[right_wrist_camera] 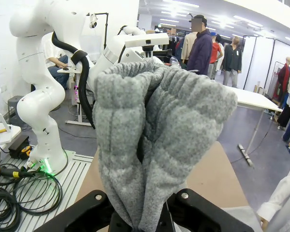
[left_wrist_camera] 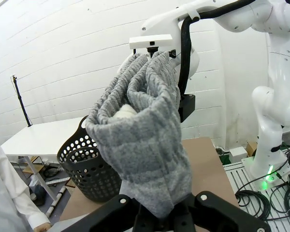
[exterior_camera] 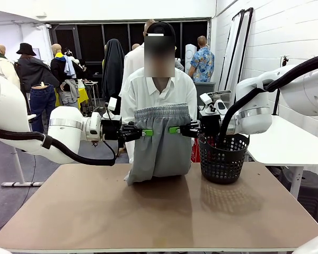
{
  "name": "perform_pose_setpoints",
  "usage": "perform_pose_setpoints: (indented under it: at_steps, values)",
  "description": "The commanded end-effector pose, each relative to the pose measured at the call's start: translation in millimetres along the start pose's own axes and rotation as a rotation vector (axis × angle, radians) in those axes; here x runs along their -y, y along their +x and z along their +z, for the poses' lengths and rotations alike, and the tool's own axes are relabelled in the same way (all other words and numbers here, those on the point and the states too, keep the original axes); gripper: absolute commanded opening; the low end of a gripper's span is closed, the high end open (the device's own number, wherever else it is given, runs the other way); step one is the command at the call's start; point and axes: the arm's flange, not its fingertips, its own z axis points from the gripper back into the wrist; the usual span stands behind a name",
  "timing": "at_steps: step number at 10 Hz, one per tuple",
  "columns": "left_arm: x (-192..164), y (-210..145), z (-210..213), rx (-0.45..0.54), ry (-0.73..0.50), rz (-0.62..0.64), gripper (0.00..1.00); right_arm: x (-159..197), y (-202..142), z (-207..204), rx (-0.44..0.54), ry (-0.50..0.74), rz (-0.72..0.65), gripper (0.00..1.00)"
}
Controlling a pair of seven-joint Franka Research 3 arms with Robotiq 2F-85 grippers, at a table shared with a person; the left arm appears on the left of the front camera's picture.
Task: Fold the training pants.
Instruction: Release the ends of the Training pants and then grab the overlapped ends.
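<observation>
**Table** [exterior_camera: 148, 222]: one, flat light-brown top with a pale edge, lying below the left gripper [exterior_camera: 147, 132] and the right gripper [exterior_camera: 174, 129].

**On it:**
- Basket [exterior_camera: 222, 159]: one, black mesh, upright, below the right gripper and just to its outer side, near the table's far edge.
- Training pants [exterior_camera: 159, 153]: light grey. The lower end reaches the top directly beneath the two grippers. Whether it touches is not certain.
</observation>
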Motion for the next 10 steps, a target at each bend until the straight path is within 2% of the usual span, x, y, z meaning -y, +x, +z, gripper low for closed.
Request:
perform_pose_setpoints:
  at_steps: [1, 10]
  values:
    - [0.9, 1.7, -0.4, 0.017, 0.006, 0.008, 0.0, -0.8, 1.4, -0.4, 0.001, 0.001, 0.006, 0.0]
    - [0.9, 1.7, -0.4, 0.017, 0.006, 0.008, 0.0, -0.8, 1.4, -0.4, 0.001, 0.001, 0.006, 0.0]
